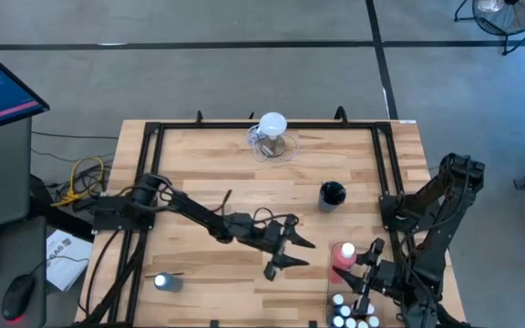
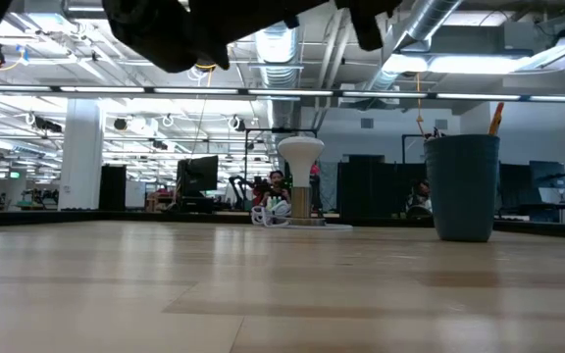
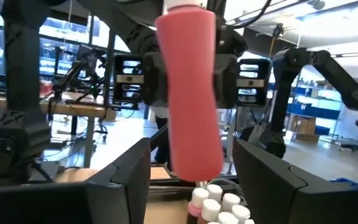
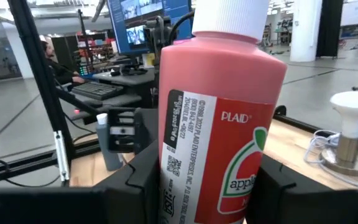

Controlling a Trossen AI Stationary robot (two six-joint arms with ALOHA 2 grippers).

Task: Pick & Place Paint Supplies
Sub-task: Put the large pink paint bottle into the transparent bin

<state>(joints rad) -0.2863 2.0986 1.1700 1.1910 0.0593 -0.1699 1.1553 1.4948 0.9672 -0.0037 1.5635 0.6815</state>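
A pink-red squeeze bottle point(image 1: 341, 256) with a white cap hangs upright over the table's near right part, with my right gripper point(image 1: 357, 261) shut on it. My left gripper point(image 1: 292, 253) stands open just to the left of it, pointing at it, its two fingers point(image 3: 120, 186) spread and short of the bottle point(image 3: 189, 93). Several small white-capped paint bottles point(image 1: 349, 312) stand together below and near the pink-red bottle. One more small white-capped bottle point(image 1: 166, 282) stands at the near left. My right gripper pinches the pink-red bottle's body point(image 4: 166, 155) between its two fingers, one on each side, at about mid-height. The fingers come level from the table's right side. The bottle stands upright, cap up, lifted clear above the small bottles point(image 3: 216, 202).
A dark cup point(image 1: 333, 194) stands right of centre, with something orange sticking out of it point(image 2: 496, 118). A small lamp with a white round top point(image 1: 272, 130) sits at the far middle. A black frame point(image 1: 153, 137) runs along the table's edges. Bare wood lies in the middle.
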